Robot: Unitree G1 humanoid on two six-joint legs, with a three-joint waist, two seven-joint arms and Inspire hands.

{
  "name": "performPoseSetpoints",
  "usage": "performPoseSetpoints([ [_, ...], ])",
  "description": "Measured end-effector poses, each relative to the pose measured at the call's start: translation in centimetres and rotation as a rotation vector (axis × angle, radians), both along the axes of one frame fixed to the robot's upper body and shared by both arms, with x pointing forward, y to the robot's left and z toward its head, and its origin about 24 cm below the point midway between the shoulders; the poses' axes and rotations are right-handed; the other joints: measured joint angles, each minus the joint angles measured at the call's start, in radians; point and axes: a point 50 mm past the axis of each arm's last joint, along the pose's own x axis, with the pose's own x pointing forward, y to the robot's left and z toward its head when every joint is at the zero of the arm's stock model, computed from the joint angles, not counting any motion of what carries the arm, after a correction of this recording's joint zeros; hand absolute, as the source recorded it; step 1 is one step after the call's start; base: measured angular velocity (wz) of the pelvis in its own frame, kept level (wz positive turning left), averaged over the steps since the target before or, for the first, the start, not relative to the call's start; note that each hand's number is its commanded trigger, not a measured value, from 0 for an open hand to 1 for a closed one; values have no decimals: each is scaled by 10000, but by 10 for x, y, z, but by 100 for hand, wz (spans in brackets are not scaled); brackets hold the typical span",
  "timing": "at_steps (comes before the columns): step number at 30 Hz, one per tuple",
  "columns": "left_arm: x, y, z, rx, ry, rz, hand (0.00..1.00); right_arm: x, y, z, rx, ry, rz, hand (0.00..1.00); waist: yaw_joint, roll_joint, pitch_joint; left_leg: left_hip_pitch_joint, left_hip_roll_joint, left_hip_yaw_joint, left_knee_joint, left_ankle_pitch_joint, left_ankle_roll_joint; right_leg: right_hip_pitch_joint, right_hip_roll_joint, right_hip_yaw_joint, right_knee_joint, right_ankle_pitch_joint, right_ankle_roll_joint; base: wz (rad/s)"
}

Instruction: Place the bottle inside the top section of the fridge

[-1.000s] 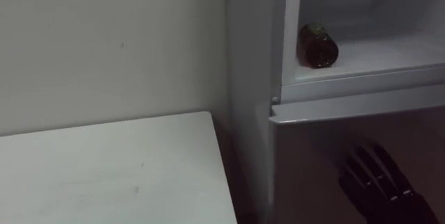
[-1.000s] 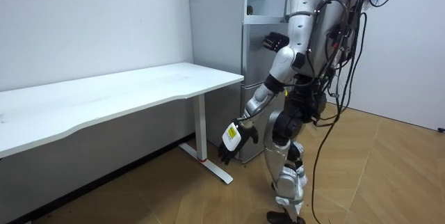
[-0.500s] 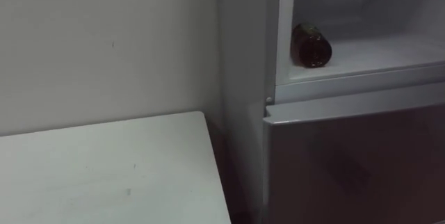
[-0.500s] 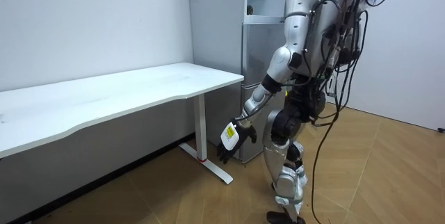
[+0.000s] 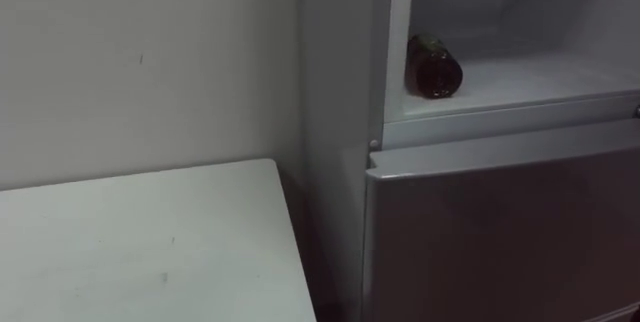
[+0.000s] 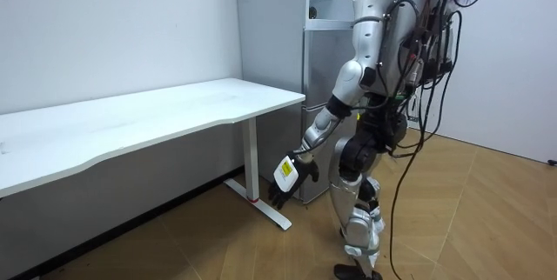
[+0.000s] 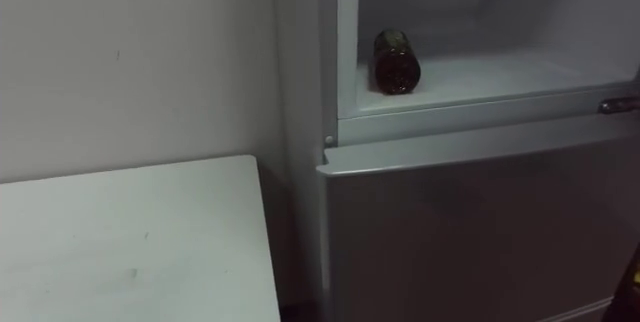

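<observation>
A dark brown bottle (image 5: 433, 65) lies on its side on the white shelf (image 5: 530, 77) of the open upper fridge compartment, near its left wall, with its bottom facing me. The right eye view has the bottle (image 7: 396, 60) in the same spot. Nothing touches it. In the room view I stand upright close in front of the fridge (image 6: 318, 63). My left hand (image 6: 284, 181) hangs beside my thigh with relaxed fingers and holds nothing.
The grey lower fridge door (image 5: 500, 232) is closed below the compartment. A white desk (image 5: 130, 252) stands against the wall to the left of the fridge, and its corner nearly reaches the fridge side. Wooden floor (image 6: 452, 228) lies open behind me.
My right hand, raised before the lower fridge door a second ago, has dropped out of the eye view. The camera has turned a little to the right. My left hand has barely moved.
</observation>
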Motion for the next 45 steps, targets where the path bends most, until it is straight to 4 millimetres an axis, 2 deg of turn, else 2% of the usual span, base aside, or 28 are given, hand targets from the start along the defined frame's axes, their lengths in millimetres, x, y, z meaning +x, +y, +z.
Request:
performPoseSetpoints([
  [3,-4,6,3,153,-133,318,0,-11,-17,9,-337,140,-1147,0,-59,-112,2,127,-21,5,-31,-10,-17,6,0,19,212,-115,13,0],
  [7,-6,9,4,205,-96,515,0,-10,-32,26,-979,254,-1487,0,-147,-215,17,176,-51,33,-41,-12,-20,-5,4,20,335,-178,9,-1],
  [14,-11,13,5,362,1,707,0,-7,-46,47,-1553,-279,-2485,0,-233,-264,20,107,-51,35,-24,-64,-99,-177,-17,9,453,-229,-48,0],
  [22,-9,21,10,684,-283,781,0,-1,-59,90,-2960,-1518,-2713,0,-268,-309,3,71,-48,20,-21,-55,-90,-292,-9,9,593,-374,-39,0],
  [25,-13,21,10,790,-116,668,0,-1,-60,108,-3717,-1776,-2845,0,-323,-325,2,98,-48,21,-29,-63,-105,-249,-12,1,647,-440,-40,0],
  [29,-17,21,9,787,-8,690,0,-1,-59,122,-4928,-1396,-2874,0,-330,-371,4,186,-37,19,-46,-76,-122,-153,-7,-9,648,-479,-40,0],
  [36,-23,18,7,697,257,606,0,14,-51,162,-6139,-2659,-2488,0,-478,-436,9,89,-38,44,-20,-76,-122,-326,-16,-7,687,-477,-44,-1],
  [40,-25,17,6,665,369,616,0,19,-40,186,-6969,-3426,-2269,0,-464,-442,11,92,-37,48,-52,-65,-133,-322,16,22,652,-477,-45,0],
  [45,-28,17,5,656,498,665,0,20,-38,191,-7364,-3434,-2106,0,-442,-446,12,124,-38,50,-113,-63,-133,-307,24,16,639,-477,-44,0],
])
